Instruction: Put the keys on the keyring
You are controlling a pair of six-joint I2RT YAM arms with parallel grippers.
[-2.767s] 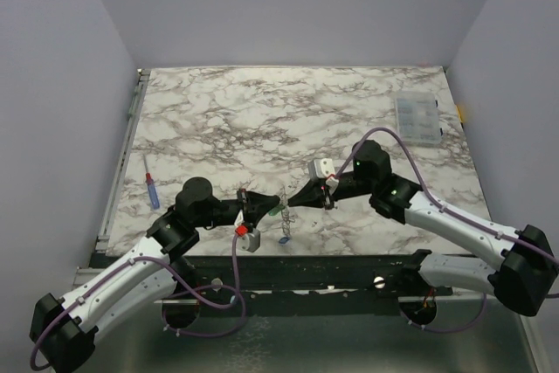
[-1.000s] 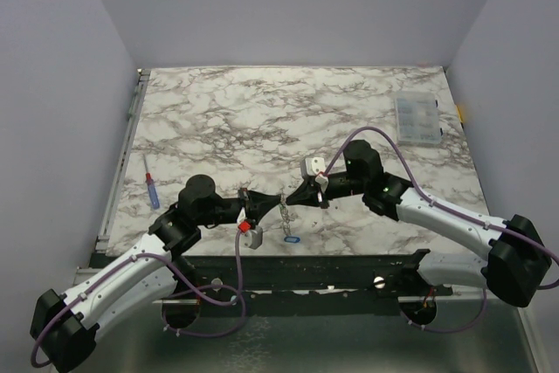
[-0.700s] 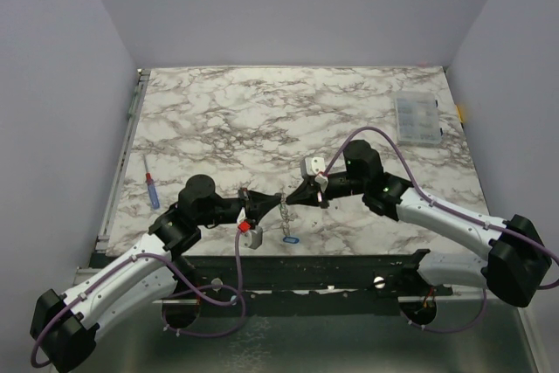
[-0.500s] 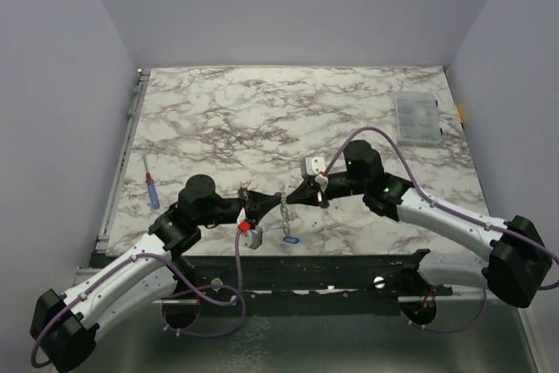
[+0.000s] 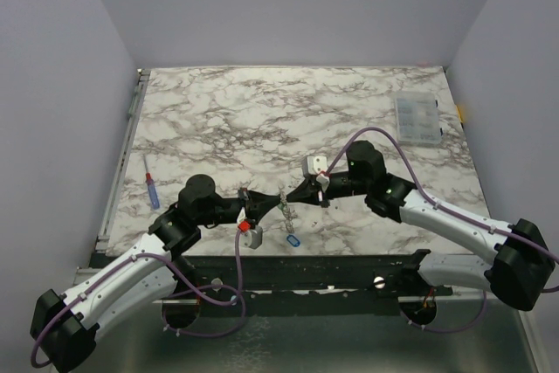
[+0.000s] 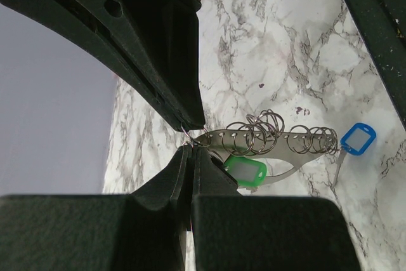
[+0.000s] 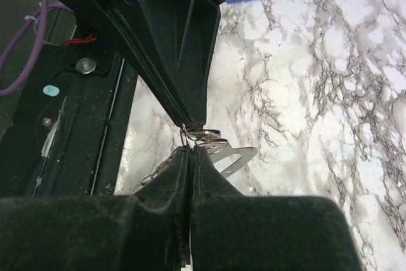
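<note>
Since a moment ago the right hand (image 5: pixel 292 200) has edged slightly rightward. It and the left hand (image 5: pixel 274 203) are both pinched shut on the keyring (image 5: pixel 284 206), held between them above the counter's (image 5: pixel 262 111) near edge. The green key (image 6: pixel 246 171) and blue key (image 5: pixel 293 239) dangle from its chain.

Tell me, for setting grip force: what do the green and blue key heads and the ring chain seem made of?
Green key head: likely plastic, smooth, saturated colour around a pale window. Blue key head: same look, likely plastic. Ring chain: probably metal, thin silvery loops with bright glints.
</note>
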